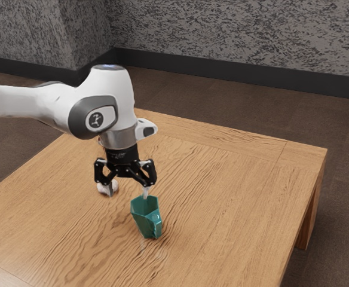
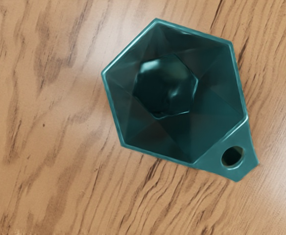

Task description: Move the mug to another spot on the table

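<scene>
A teal mug (image 1: 146,216) with a six-sided rim stands upright on the wooden table (image 1: 234,191), near the middle of its front half. My gripper (image 1: 126,190) hangs just above and slightly toward the exterior view's left of it, open, with nothing between its fingers. One fingertip (image 1: 144,192) is at the mug's rim; the other (image 1: 107,188) shows in front of a small white object on the table. From the wrist camera I look straight down into the empty mug (image 2: 175,93), and its flat handle tab (image 2: 233,157) with a round hole sticks out at one corner.
The table's far edge (image 1: 222,128) and right edge (image 1: 318,173) border a dark floor. Bare wood (image 1: 240,227) stretches around the mug on all sides, but for the small white object. A grey textured wall stands behind.
</scene>
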Motion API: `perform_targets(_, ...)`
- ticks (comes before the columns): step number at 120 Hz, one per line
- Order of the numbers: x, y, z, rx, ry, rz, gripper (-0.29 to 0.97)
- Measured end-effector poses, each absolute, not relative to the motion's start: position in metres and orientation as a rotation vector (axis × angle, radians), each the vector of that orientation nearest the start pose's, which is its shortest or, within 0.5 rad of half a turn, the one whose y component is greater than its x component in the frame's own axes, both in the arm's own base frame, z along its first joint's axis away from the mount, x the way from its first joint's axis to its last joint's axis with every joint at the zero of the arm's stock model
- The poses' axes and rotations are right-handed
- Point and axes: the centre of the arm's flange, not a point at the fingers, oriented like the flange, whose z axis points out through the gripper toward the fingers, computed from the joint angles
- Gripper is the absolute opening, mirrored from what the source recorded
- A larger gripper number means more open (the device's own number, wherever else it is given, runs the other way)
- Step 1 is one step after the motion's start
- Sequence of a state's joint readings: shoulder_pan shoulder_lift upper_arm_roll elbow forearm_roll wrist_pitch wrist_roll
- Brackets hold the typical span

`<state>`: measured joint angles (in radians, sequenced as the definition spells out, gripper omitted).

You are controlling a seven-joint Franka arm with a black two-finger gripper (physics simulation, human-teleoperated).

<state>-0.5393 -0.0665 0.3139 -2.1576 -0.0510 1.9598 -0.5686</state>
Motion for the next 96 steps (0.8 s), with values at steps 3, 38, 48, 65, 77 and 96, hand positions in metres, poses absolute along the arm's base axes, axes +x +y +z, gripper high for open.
perform_targets(3,0.494,-0.123,0.412,-3.086,-0.599,0.226,0.68)
perform_targets(38,0.510,-0.145,0.376,-2.980,-0.996,0.132,0.68)
perform_targets(48,0.515,-0.150,0.366,-2.955,-1.094,0.091,0.68)
perform_targets(65,0.510,-0.169,0.356,-2.883,-1.130,-0.051,0.67)
perform_targets(77,0.507,-0.184,0.356,-2.831,-1.143,-0.172,0.65)
perform_targets(96,0.513,-0.172,0.359,-2.739,-1.323,-0.261,0.67)
